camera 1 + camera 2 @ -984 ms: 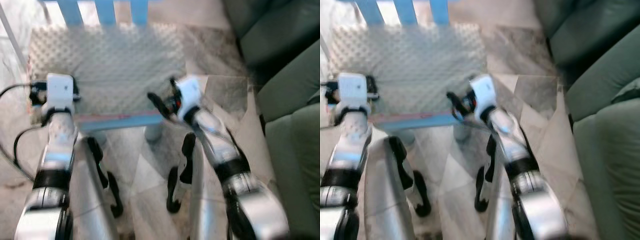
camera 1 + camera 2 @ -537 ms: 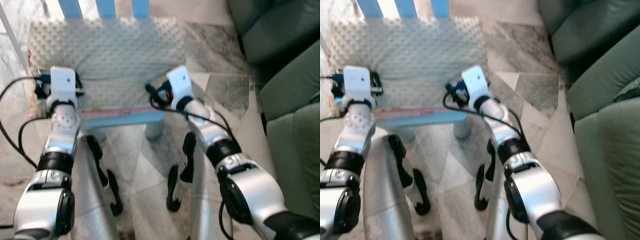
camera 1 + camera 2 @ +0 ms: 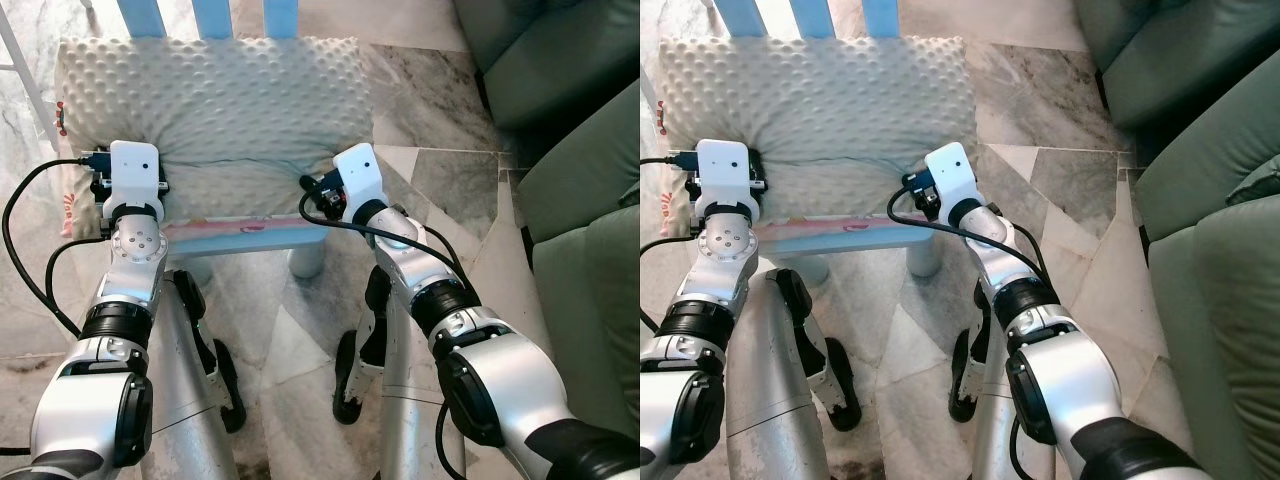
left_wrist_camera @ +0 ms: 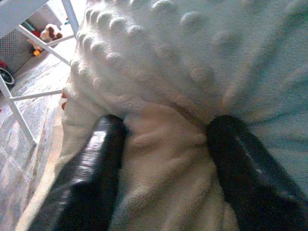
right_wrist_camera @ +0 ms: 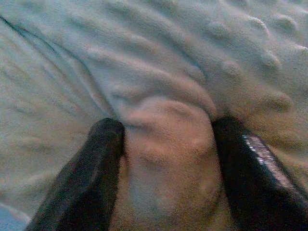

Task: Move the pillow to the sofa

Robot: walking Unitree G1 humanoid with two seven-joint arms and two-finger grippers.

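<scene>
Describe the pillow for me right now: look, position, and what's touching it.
The pillow is pale, cream-white plush with raised bumps all over. It lies flat on the seat of a light blue chair, against the back slats. Both grippers bite its near edge: the left gripper and the right gripper each have a fold of fabric bunched between their jaws, and creases run through the fabric at both grips. It has not been lifted yet. The green sofa is on the robot's right.

Both silver arms are reaching forward side by side, the left pincer (image 4: 166,144) and the right pincer (image 5: 166,144) each pressing its two black fingers (image 4: 91,173) into the pillow (image 3: 215,110) and pinching a soft fold between them.
</scene>
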